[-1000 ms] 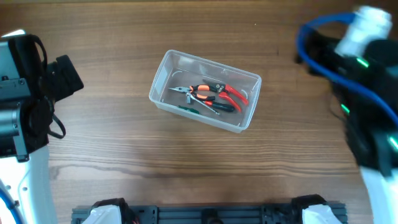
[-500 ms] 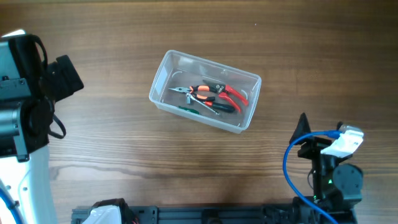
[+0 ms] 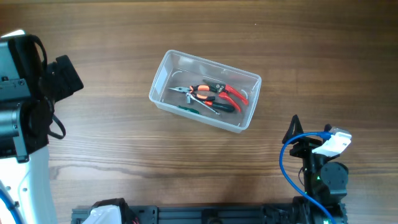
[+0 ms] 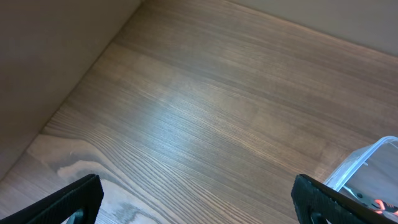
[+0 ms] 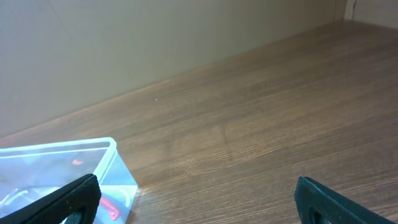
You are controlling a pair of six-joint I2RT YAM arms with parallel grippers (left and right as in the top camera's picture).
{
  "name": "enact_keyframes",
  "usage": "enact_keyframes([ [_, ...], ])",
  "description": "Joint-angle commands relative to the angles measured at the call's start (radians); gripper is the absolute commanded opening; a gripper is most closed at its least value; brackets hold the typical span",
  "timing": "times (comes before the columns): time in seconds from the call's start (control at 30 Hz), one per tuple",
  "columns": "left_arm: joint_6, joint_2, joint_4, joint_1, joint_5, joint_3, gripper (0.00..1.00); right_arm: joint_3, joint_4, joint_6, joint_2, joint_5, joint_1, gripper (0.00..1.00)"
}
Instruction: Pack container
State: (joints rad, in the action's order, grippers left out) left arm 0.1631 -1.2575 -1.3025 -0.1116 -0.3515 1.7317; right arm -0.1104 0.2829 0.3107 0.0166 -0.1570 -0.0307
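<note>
The clear plastic container lies tilted in the middle of the table. Inside it are red-and-orange-handled pliers and a dark green-handled tool. My left gripper is open and empty, out at the table's left side; a corner of the container shows at the right of the left wrist view. My right gripper is open and empty, low at the front right; the container shows at the lower left of the right wrist view, with a red handle seen through its wall.
The left arm stands at the left edge. The right arm with its blue cable sits folded at the front right. A dark rail runs along the front edge. A plain wall lies beyond the table.
The right arm has swung from the back right down to the front right and settled there. The left arm, container and tools have not moved.
</note>
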Motion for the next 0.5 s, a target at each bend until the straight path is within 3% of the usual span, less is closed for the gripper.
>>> enact_keyframes([
  [0.0,0.002,0.006,0.000,-0.005,-0.013,-0.001,1.00,0.002,-0.002,0.014,-0.014,0.016,0.002,1.00],
  [0.3,0.002,0.016,0.000,0.007,-0.013,-0.002,1.00,0.002,-0.002,0.014,-0.014,0.015,0.002,1.00],
  [0.47,0.003,0.195,0.046,0.016,0.025,-0.071,1.00,0.002,-0.002,0.013,-0.014,0.015,0.002,1.00],
])
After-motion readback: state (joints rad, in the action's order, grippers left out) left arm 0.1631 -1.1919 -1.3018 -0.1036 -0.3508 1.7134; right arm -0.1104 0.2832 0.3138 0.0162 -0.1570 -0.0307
